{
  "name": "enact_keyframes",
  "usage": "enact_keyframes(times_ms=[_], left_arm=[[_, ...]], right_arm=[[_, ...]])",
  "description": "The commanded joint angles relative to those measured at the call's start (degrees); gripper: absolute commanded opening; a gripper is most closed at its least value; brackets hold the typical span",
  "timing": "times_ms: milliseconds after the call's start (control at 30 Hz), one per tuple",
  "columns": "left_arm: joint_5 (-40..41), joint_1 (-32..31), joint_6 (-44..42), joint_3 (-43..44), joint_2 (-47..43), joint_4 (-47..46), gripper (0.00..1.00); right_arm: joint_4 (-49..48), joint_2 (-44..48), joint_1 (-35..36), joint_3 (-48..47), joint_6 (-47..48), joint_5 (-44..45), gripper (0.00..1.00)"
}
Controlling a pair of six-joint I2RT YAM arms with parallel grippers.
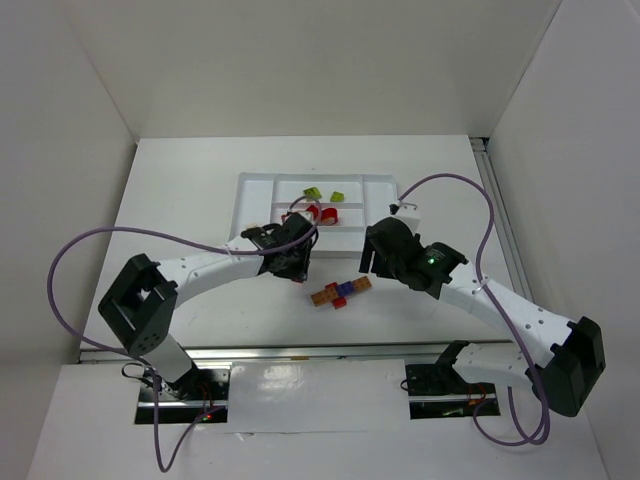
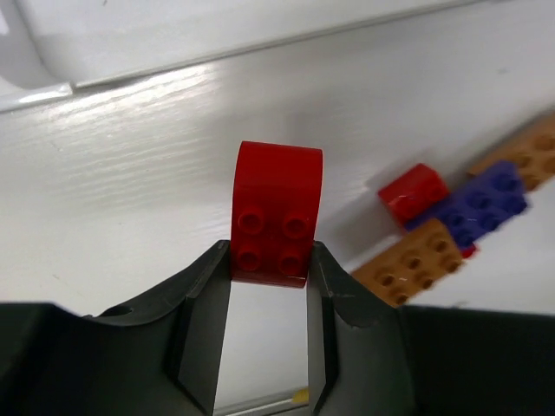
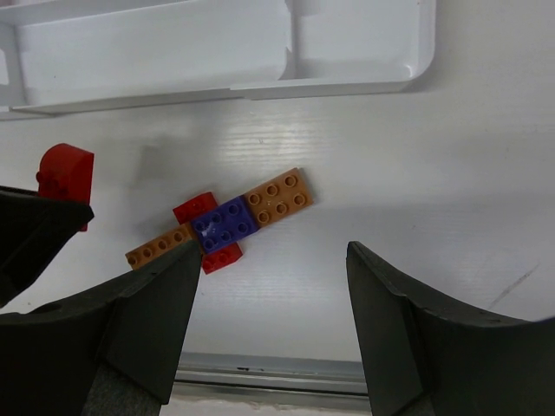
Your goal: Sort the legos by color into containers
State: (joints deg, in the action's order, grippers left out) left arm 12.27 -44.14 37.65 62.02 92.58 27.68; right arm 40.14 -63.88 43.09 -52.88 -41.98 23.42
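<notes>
Between left jaws, red lego, gripped

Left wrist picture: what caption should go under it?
The left gripper pinches a red round-topped plastic brick beside joined orange-brown, purple and red bricks on the white table.

We log 3 bright, evenly lit views with soft shadows. Glare streaks the table behind the red brick; we note motion blur there.
</notes>
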Motion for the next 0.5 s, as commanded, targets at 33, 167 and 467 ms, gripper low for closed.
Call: enact_keyframes(times_ms=[33, 167, 467], left_arm=[[-3.5, -0.3, -0.9, 8.6, -0.3, 0.5, 0.33], [-1.6, -0.3, -0.9, 19.7, 7.3, 1.1, 0.33], [-3.0, 1.5, -1.5, 42.5, 25.8, 1.6, 0.34]], right_arm=[[2.4, 1.8, -0.3, 0.3, -3.9, 5.9, 0.75], [5.1, 4.6, -0.3, -0.3, -6.6, 8.8, 0.75], [10.7, 14.2, -0.3, 0.2, -11.1, 13.1, 0.75]])
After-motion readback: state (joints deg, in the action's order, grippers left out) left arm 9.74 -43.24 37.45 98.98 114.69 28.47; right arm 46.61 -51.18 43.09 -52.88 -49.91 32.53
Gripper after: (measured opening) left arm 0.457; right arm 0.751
